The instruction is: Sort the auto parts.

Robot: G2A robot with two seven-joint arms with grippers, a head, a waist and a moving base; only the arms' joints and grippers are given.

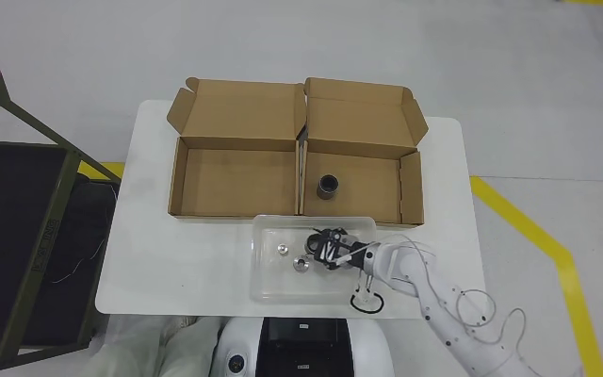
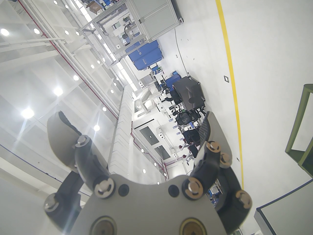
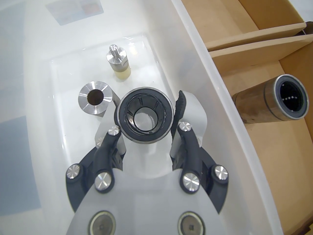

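A clear plastic bin (image 1: 259, 254) at the table's front holds the loose parts. My right gripper (image 3: 146, 108) is inside it, closing on a black linear bearing (image 3: 145, 116) that stands on end; the same bearing (image 1: 328, 247) sits near the bin's right side in the top view. Beside it stand a silver bushing (image 3: 95, 97) and a small threaded silver part (image 3: 117, 61). A second linear bearing (image 3: 276, 99) lies in the right cardboard box (image 1: 363, 179). My left gripper (image 2: 133, 123) is open, holds nothing and points sideways along the hall.
A left cardboard box (image 1: 236, 174) stands beside the right one, both with lids open behind the bin. A black loop (image 1: 366, 303) hangs from my right arm over the table by the front edge. A dark cart (image 1: 38, 245) stands to the table's left.
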